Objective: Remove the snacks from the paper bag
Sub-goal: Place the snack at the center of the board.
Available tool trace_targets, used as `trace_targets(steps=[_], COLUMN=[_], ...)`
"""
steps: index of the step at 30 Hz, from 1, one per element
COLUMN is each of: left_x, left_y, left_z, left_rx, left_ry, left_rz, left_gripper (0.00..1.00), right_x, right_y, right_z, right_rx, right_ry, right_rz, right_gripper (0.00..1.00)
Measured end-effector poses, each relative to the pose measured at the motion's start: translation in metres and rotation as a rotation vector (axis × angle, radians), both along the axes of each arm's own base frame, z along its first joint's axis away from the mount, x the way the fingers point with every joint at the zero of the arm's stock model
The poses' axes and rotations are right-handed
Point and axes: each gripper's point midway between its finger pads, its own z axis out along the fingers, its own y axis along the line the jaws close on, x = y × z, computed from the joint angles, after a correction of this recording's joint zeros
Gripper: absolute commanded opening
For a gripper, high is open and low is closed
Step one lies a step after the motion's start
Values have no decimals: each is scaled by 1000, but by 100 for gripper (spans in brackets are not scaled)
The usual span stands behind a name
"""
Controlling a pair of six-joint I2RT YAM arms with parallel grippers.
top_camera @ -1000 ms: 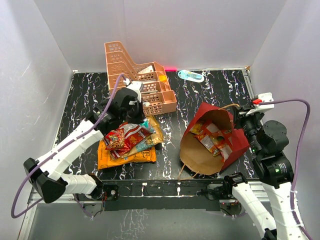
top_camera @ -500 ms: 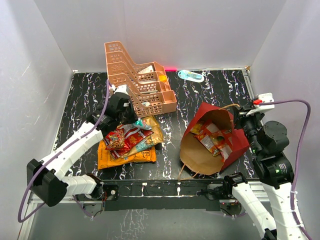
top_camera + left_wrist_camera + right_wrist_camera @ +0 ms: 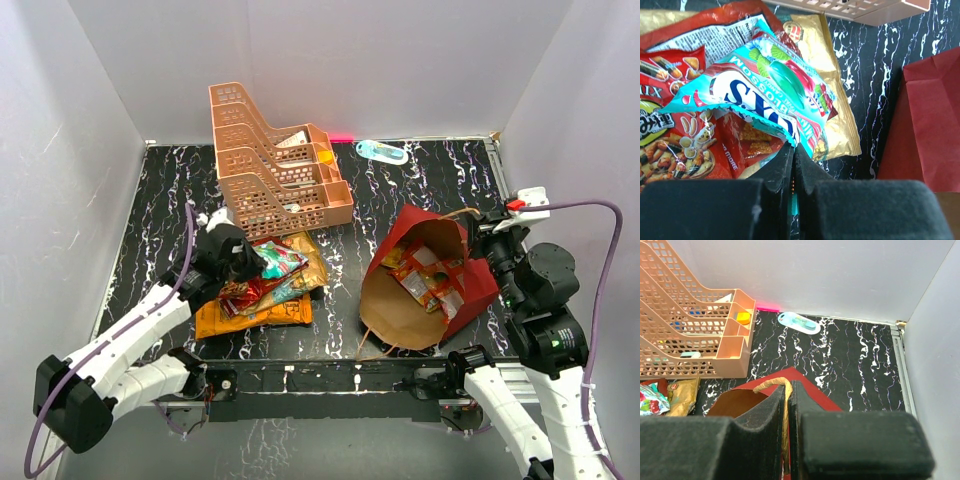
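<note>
- The task is partly done: five snacks lie heaped on the bench (image 3: 400,190), left of the one paper bag (image 3: 480,285). They are one orange chip bag (image 3: 250,315), one tan-gold chip bag (image 3: 312,262), two red packets (image 3: 675,145) and one teal packet (image 3: 765,95).
- The left pincer (image 3: 794,145) grips the teal packet's edge over the heap.
- The right pincer (image 3: 786,390) is clamped on the bag's twine handle (image 3: 771,383).
- Perhaps three red-orange packets (image 3: 430,280) lie inside; they overlap, so the count is unsure.

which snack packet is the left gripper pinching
The teal packet: its edge is clamped in the left gripper. The red packet and gold bag lie loose beneath it.
</note>
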Motion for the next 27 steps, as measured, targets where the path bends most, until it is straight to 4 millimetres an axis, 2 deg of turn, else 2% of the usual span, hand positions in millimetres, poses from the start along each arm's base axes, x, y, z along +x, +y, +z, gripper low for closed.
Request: trace_targets(steps=[10, 22, 23, 27], left_x=[-27, -46, -48, -54], left_y=[-4, 0, 1, 3], left_z=[-44, -67, -69, -70], left_rx=[-101, -180, -186, -196], left_ry=[144, 209, 210, 216], left_rz=[42, 105, 109, 107], left_gripper=[0, 0, 3, 30], right_x=[-2, -4, -4, -4], right_y=[0, -1, -1, 0], right_z=[1, 2, 2, 2], right_rx=[4, 7, 7, 10], right_ry=[-6, -12, -12, -12], right_rz=[0, 0, 0, 0], right_gripper=[8, 8, 8, 8])
